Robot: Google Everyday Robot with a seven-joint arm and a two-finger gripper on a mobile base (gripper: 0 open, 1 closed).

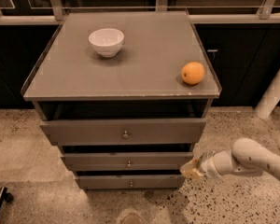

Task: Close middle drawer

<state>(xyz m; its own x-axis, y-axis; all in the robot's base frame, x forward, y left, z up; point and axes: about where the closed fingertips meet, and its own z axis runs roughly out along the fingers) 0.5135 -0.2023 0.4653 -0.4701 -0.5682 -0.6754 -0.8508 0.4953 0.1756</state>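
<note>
The grey cabinet has three drawers, all pulled out a little. The middle drawer [128, 161] has a low flat grey front with a small round metal knob [128, 164]. It sits between the wider top drawer [125, 131] and the narrower bottom drawer [129, 181]. My gripper [190, 169] comes in from the right on a white arm. Its tip is at the right end of the middle drawer's front, touching or very close to it.
A white bowl [106, 41] and an orange [192, 73] sit on the cabinet's grey top [144, 64]. A white post [275, 90] stands at the right. Dark cabinets run along the back. The floor is speckled stone.
</note>
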